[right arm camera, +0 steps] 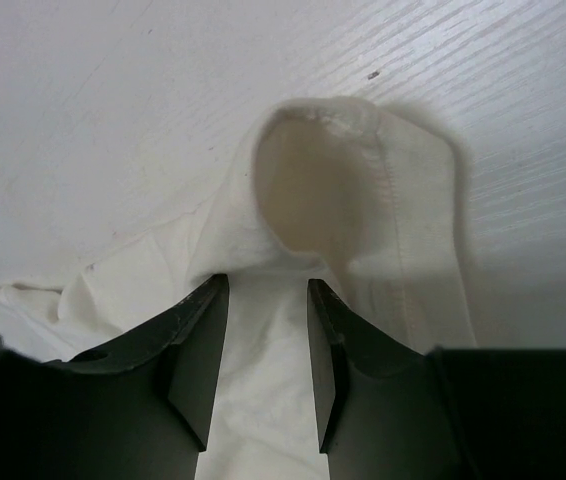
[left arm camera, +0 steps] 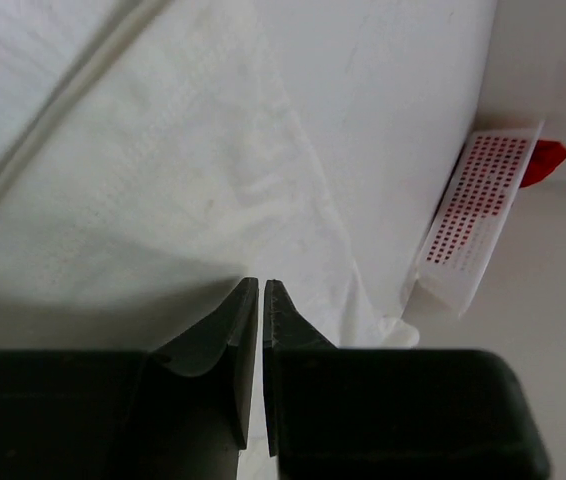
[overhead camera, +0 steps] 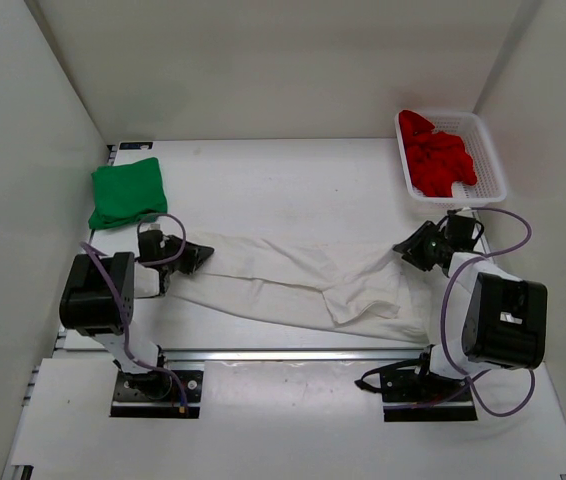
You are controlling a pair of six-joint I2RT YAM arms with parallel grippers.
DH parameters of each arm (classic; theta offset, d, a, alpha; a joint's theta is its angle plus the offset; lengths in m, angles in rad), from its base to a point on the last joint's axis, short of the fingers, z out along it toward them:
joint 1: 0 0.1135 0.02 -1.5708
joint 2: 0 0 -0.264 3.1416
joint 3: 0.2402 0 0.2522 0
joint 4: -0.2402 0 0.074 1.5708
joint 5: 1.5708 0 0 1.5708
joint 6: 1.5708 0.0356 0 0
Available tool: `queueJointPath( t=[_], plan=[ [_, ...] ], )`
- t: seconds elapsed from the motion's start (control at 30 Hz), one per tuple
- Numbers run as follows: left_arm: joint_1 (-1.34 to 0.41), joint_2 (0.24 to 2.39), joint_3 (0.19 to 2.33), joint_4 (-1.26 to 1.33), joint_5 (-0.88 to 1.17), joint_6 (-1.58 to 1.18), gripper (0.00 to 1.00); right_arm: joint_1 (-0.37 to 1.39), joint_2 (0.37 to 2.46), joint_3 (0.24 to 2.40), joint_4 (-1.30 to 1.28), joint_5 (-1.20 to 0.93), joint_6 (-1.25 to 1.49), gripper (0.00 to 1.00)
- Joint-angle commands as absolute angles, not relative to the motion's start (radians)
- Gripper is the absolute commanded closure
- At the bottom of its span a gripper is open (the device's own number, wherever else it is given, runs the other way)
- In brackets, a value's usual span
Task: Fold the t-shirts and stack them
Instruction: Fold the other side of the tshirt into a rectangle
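Observation:
The white t-shirt (overhead camera: 293, 285) lies stretched in a long band across the table between both arms. My left gripper (overhead camera: 203, 253) sits at its left end, jaws nearly together just over the white cloth (left arm camera: 163, 180). My right gripper (overhead camera: 403, 250) is at the right end. Its jaws stand apart (right arm camera: 268, 282) with white cloth lying between them and a rolled, hemmed edge (right arm camera: 363, 190) just ahead. The green t-shirt (overhead camera: 128, 193) lies folded at the back left. The red t-shirt (overhead camera: 438, 160) is bunched in the basket.
A white plastic mesh basket (overhead camera: 495, 165) stands at the back right against the wall, also seen in the left wrist view (left arm camera: 473, 215) with red cloth (left arm camera: 545, 162) showing over its rim. White walls enclose the table on three sides.

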State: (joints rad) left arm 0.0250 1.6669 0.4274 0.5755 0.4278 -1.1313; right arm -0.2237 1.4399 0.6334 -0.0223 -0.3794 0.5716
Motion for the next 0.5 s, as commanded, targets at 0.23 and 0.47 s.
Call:
queueJointPath(
  t=[0.23, 0.47],
  plan=[
    [-0.351, 1.379, 0.710, 0.247, 0.152, -0.835, 0.78, -0.273, 1.416, 0.672, -0.049, -0.414, 0.569, 0.66],
    [-0.381, 1.690, 0.669, 0.484, 0.426, -1.076, 0.81, -0.239, 1.437, 0.696, -0.083, -0.376, 0.558, 0.66]
  ],
)
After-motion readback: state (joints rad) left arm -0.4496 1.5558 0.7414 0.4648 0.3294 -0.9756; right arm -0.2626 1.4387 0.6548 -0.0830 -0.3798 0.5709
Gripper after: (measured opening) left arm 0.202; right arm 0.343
